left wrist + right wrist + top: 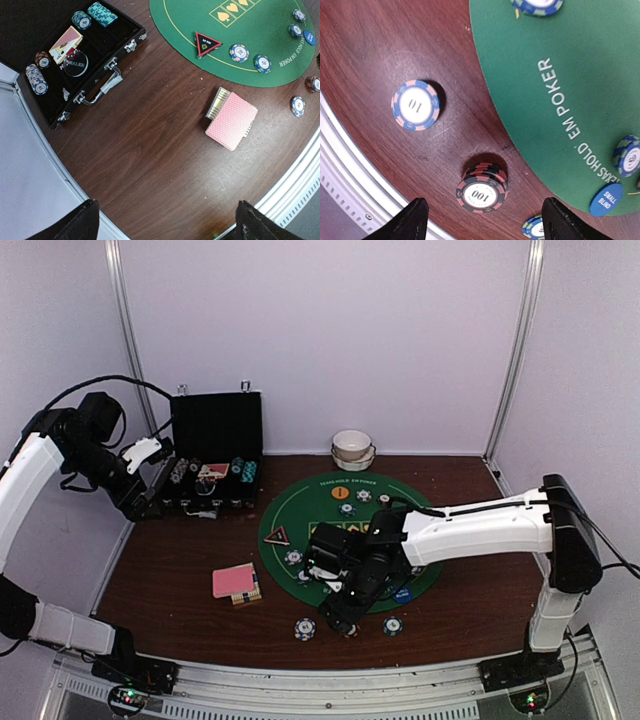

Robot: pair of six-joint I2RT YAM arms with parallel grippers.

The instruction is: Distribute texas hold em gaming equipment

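- right gripper (486, 219): jaws spread, straddling 100-chip stack (481, 192) on table (375, 45), just off near edge of green mat (530, 100)
- left gripper (167, 222): jaws spread, empty, far left by black case (110, 40)
- pink-backed cards (231, 120) left of mat

Right arm: your right gripper (338, 616) sits low at the green mat's (300, 502) near edge, between two poker chips (304, 628) on the wood.
Left arm: your left gripper (158, 478) is beside the open black case (215, 430).
Cards: the pink card deck (234, 581) lies left of the mat.
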